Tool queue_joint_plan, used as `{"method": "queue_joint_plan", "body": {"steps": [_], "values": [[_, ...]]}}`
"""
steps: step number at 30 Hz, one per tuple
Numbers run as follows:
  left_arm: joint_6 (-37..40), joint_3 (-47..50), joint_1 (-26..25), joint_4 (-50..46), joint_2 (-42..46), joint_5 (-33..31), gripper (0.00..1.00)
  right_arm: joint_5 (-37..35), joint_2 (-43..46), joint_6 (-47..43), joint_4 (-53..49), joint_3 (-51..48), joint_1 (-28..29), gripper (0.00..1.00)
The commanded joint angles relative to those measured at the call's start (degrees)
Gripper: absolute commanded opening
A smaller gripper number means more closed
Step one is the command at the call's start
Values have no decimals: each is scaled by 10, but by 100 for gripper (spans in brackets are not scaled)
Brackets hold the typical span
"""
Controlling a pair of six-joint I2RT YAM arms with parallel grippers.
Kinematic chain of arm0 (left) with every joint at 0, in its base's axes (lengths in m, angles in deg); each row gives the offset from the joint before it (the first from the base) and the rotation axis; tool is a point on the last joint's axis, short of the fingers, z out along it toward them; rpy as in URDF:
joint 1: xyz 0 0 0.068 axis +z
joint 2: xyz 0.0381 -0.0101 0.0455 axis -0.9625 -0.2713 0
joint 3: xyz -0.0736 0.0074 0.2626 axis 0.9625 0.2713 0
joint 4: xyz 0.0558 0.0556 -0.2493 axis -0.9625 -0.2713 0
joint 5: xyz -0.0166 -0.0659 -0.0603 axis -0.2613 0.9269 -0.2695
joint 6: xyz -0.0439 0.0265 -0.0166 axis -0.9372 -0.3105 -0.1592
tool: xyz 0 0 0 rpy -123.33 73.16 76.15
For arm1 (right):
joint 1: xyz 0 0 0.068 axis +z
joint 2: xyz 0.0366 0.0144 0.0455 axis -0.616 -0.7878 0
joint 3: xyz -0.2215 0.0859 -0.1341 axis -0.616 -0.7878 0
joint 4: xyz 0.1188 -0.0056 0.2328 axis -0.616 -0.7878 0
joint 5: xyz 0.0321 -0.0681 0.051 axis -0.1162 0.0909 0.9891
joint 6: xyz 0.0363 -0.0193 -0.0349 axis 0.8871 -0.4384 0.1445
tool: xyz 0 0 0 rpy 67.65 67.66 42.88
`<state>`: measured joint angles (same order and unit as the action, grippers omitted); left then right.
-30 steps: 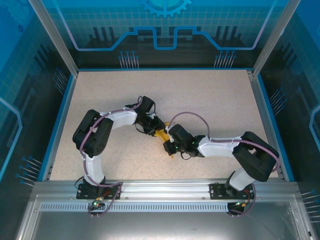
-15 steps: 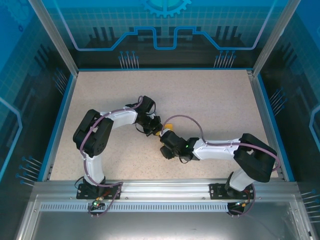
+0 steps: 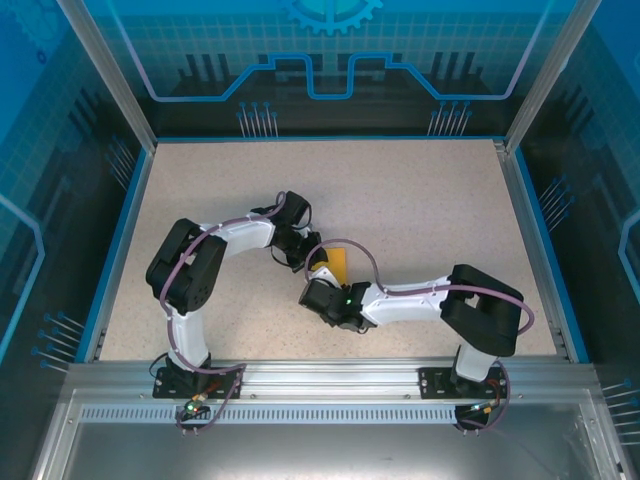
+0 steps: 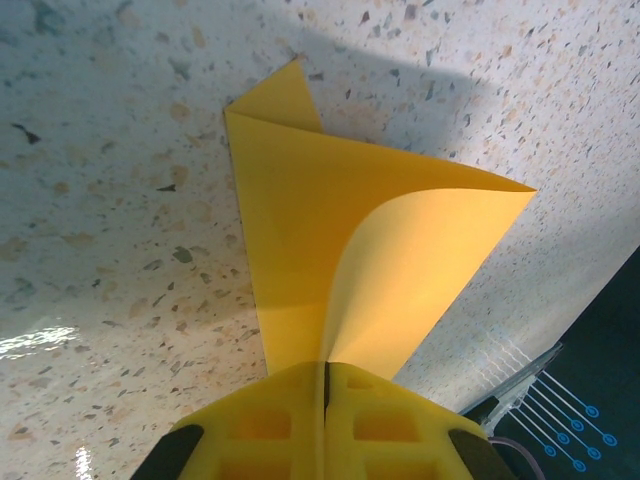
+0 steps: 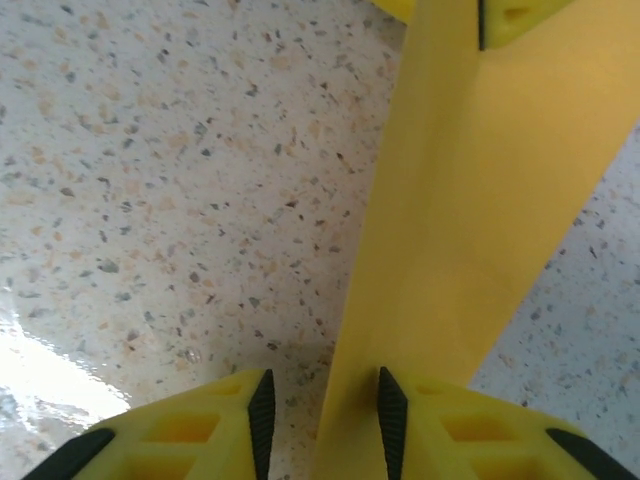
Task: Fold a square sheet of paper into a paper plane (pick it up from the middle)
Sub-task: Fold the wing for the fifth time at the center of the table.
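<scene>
Left wrist camera: my left pincer point(image 4: 325, 385) has its yellow plastic fingers pressed together on one corner of the thin orange-yellow square sheet of paper point(image 4: 330, 230). The sheet fans out from the seam, folded over itself, with one layer curling up off the other above the pale speckled stone-look tabletop point(image 4: 120, 200). From the right wrist, my right pincer point(image 5: 322, 410) stands with its jaws apart. A long strip of the sheet point(image 5: 480, 200) runs down into the gap and lies along one black pad point(image 5: 390, 420), so it is not clamped there. Seen from above, both pincers meet near the middle of the table, with the sheet point(image 3: 337, 262) showing just beyond them. I judge the fold half made, with creases not yet pressed flat. The main risk is closing my right jaws while the strip sits off-centre. That would pinch a slanted wrinkle in place of a clean crease, and the dart would come out crooked. Pulling the two pincers apart could tear this thin paper at the left corner, or drag it out of that grip. The curled layer may also spring open. I cannot quite tell whether the far tip rests on the table; if it does, dragging it would buckle it.
</scene>
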<state>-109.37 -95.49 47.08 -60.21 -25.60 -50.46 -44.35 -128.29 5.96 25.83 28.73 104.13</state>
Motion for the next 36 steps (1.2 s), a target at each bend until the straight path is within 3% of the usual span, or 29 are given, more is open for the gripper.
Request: {"method": "queue_joint_plan", "body": {"steps": [1,9,15,18,23,28,36], "values": [[0,-12,-3,-18,-2,6,0,-33,-6,12,-22,15,9,29],[1,-13,-3,-19,-2,5,0,-43,-2,21,-26,15,9,12],[1,-15,-3,-21,-1,4,0,-38,3,25,-17,11,6,6],[1,-15,-1,-21,5,1,9,-10,14,18,7,-1,-3,4],[-11,9,11,-5,46,-27,38,59,42,13,72,-49,-30,3],[-22,47,29,11,105,-58,51,132,60,14,134,-88,-60,3],[-22,74,39,0,157,-88,54,268,77,51,253,-161,-123,4]]}}
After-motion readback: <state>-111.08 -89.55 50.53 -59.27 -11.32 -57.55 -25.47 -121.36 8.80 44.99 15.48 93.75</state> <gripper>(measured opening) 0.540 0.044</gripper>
